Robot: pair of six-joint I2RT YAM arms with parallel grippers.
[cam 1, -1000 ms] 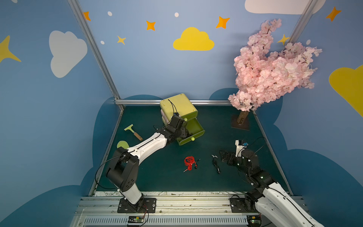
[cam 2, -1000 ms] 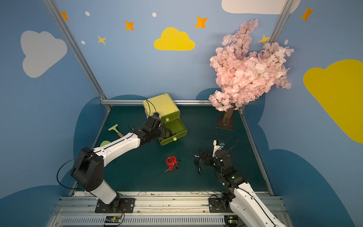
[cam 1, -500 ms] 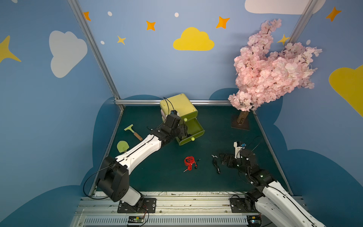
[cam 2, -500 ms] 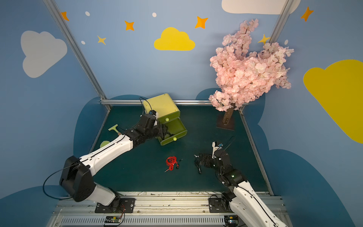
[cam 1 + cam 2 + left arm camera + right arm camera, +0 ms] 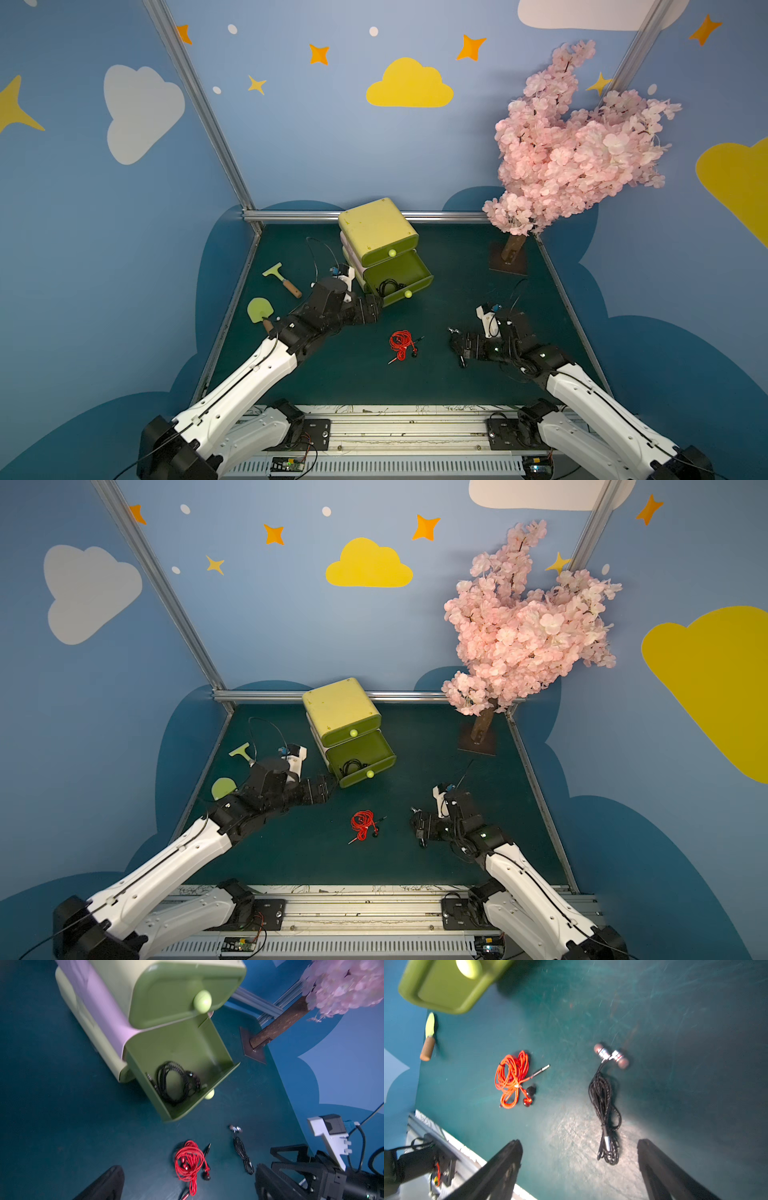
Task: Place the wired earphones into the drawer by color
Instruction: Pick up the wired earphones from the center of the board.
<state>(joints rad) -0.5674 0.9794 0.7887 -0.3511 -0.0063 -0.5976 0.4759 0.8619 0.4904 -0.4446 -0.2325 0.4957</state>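
Two earphone bundles out on the mat, a third, black earphones (image 5: pixel 175 1082), coiled inside the open lower drawer (image 5: pixel 216 1057) of the green cabinet (image 5: pixel 376 226). Left gripper (image 5: pixel 371 311) just beside that drawer's corner, both fingers cut off at the wrist view's edge, jaws spread, nothing held. Red earphones (image 5: pixel 401 344) lying in front of the cabinet. Right gripper (image 5: pixel 579 1169) spread wide, straddling the black-cabled earphones (image 5: pixel 607 1113), contact hard to judge through blur. Toy scraper (image 5: pixel 280 279) and toy spade (image 5: pixel 260 311) beyond the left arm; blossom tree (image 5: pixel 569 145) off to the cabinet's other side.
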